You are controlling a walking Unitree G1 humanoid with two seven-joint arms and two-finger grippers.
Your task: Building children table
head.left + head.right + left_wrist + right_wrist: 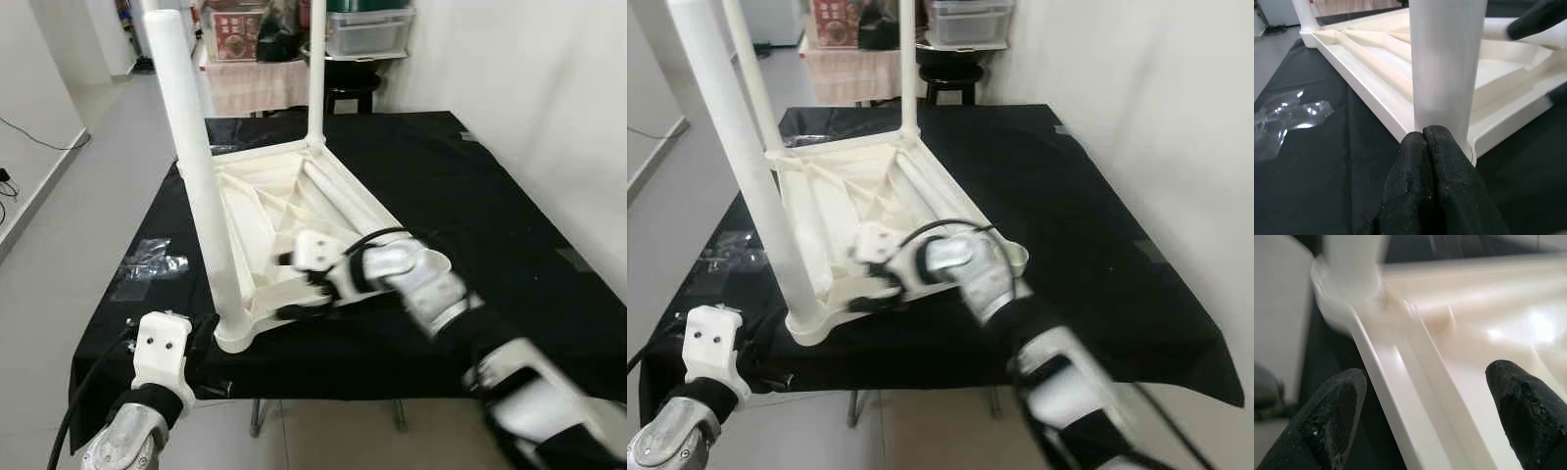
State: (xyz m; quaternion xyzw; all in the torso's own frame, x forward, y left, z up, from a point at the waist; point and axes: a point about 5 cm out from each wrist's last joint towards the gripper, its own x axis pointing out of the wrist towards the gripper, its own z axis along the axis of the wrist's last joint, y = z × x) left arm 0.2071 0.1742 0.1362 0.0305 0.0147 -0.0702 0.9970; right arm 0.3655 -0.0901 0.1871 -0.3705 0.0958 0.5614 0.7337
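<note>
Black cloth covers the workbench [509, 196], and on it the white tabletop [284, 230] lies upside down with legs standing upright. Its near leg [201, 176] rises just beyond my left gripper [1424, 139], fingers pressed together, holding nothing. My right gripper [1425, 406], spread wide and empty, straddles the tabletop's near rim, forearm reaching across from the right.

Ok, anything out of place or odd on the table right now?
One thing: a crumpled clear plastic bag lies loose on the black cloth, beside the upturned white table. One table leg lies flat inside the frame, not yet fitted. Nothing looks broken.
</note>
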